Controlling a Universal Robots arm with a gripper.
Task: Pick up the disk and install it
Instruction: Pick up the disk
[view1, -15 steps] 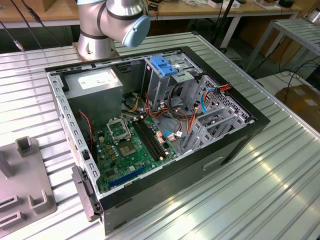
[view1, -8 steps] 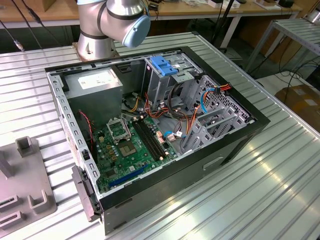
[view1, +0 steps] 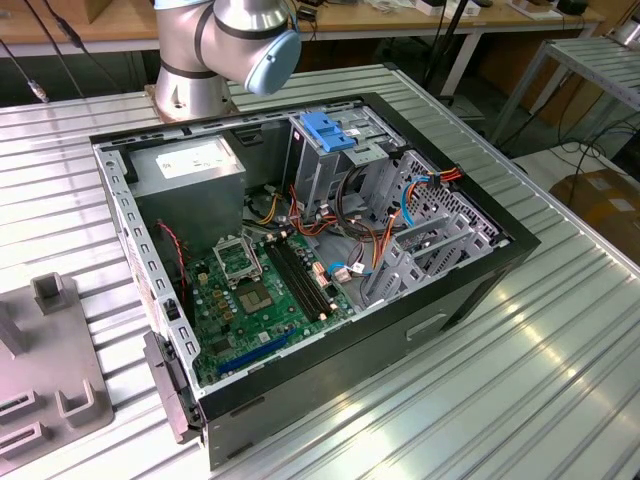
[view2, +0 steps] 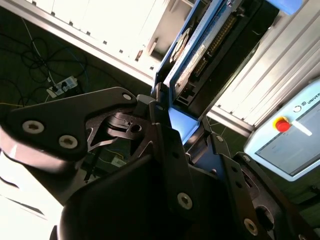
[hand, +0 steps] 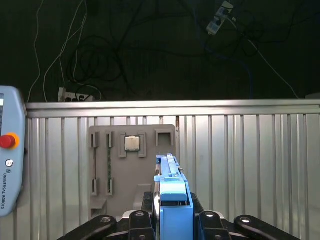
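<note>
My gripper (hand: 173, 216) is shut on the disk (hand: 172, 186), which stands on edge between the black fingers (hand: 138, 220), lifted above the ribbed metal table. Its blue carrier frame faces the first wrist view. In the second wrist view the gripper (view2: 172, 122) clamps the blue frame's end, and the disk (view2: 194, 59) shows its dark metal body, connector row and a white label. In the exterior view the open computer case (view1: 470, 285) lies on its side with the drive cage (view1: 345, 160) at its far end; the arm's base is on the table beyond the case.
A blue plastic bracket (view1: 330, 130) sits on the drive cage. Inside the case are a grey power supply box (view1: 190, 165), the green motherboard (view1: 260, 290) and loose cables (view1: 390, 215). A grey fixture plate (hand: 131, 170) (view1: 50, 370) lies on the table. A teach pendant (hand: 7, 160) is close by.
</note>
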